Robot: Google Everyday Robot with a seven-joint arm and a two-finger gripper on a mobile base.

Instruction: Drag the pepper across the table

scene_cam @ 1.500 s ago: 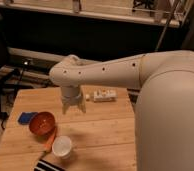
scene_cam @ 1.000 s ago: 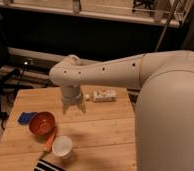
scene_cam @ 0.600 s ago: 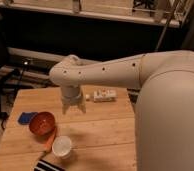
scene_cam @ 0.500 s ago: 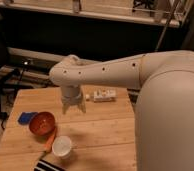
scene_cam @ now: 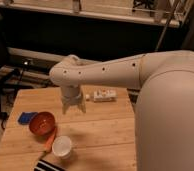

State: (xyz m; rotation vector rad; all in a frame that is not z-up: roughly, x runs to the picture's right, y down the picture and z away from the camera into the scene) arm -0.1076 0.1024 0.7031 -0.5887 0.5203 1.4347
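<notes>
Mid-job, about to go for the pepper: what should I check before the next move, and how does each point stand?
1. Small slim orange pepper located: ok, on the light wooden table between the round red-orange bowl and the white cup.
2. Gripper above pepper: not ok, it hangs farther back, over the table's middle.
3. Gripper open, empty: ok.
4. Room around pepper: not ok, bowl and cup crowd it.

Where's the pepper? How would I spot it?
On the wooden table, look at the near left part, closer than the end effector hanging above it. Between the red-orange bowl and the white cup lies the pepper: slim, orange and tapering, unlike its round neighbours.
</notes>
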